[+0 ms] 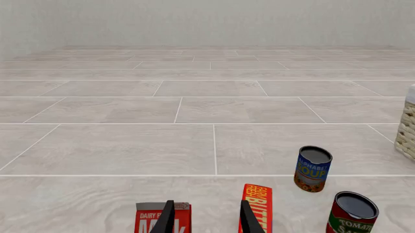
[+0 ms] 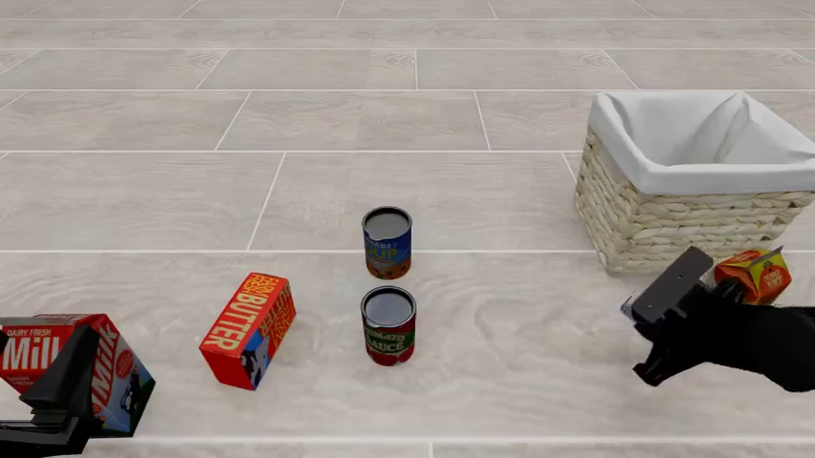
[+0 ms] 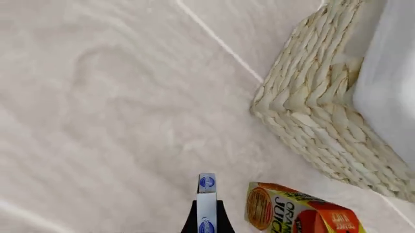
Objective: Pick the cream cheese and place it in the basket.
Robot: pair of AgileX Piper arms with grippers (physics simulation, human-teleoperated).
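Cream cheese (image 3: 207, 201) is sitting pinched in the right tool (image 3: 207, 216), beside the orange juice carton (image 3: 295, 211) near the basket (image 3: 311, 107); left tool (image 1: 206, 217) is hanging wide.

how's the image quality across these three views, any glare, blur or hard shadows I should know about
Front view: even, flat light, only faint shadows under the soup can and basket, no glare. Left wrist view: sharp, though labels are cut off at the frame's edge. Right wrist view: floor looks washed out and soft; the cream cheese in the right end effector shows edge-on.
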